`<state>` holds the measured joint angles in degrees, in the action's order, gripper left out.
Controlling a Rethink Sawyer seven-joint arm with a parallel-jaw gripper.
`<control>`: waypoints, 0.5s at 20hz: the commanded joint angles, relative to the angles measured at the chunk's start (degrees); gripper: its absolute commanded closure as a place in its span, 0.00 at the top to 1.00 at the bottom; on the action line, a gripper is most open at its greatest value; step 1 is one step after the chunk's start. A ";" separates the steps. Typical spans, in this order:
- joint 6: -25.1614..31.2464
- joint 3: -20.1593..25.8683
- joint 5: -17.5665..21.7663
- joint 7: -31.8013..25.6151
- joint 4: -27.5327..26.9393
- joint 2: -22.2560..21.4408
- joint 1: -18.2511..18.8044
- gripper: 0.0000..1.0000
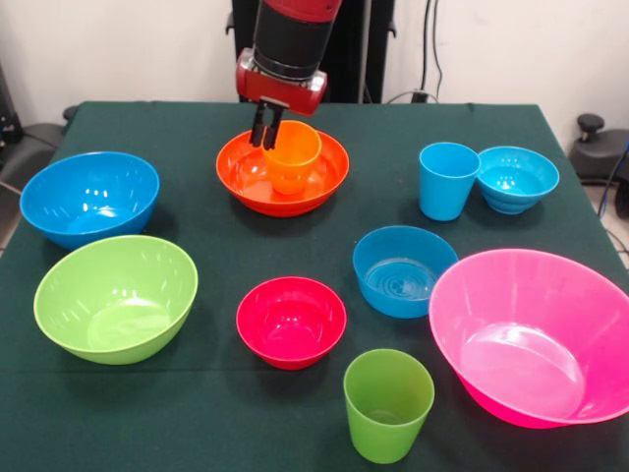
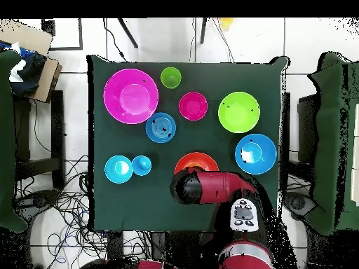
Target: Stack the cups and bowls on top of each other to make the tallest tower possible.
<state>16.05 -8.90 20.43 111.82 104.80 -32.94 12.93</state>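
Glossy plastic, the orange cup (image 1: 293, 155) inside the wide orange bowl (image 1: 283, 175) looks light, stiff and slippery; the gripper (image 1: 265, 127) pinches its left rim, nearly closed.

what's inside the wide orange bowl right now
The orange cup stands upright inside the orange bowl, with the gripper at its rim. The overhead view shows only part of the bowl; the arm covers the rest.

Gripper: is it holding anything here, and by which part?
The gripper grips the orange cup by its left rim; the cup stands inside the orange bowl.
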 commanded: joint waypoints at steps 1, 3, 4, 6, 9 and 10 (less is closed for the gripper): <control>-4.95 3.74 1.96 3.99 -2.55 2.59 0.05 0.00; -5.34 3.88 2.00 3.81 -2.59 2.87 0.33 0.00; -5.32 3.98 2.01 3.62 -2.61 2.83 0.48 0.00; -5.21 4.11 2.10 3.27 -2.59 2.72 0.70 0.00; -5.00 4.33 2.18 2.88 -2.60 2.67 0.98 0.00; -4.86 4.40 2.16 2.79 -2.57 2.64 1.08 0.00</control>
<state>14.78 -9.34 20.42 111.82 104.80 -32.60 13.34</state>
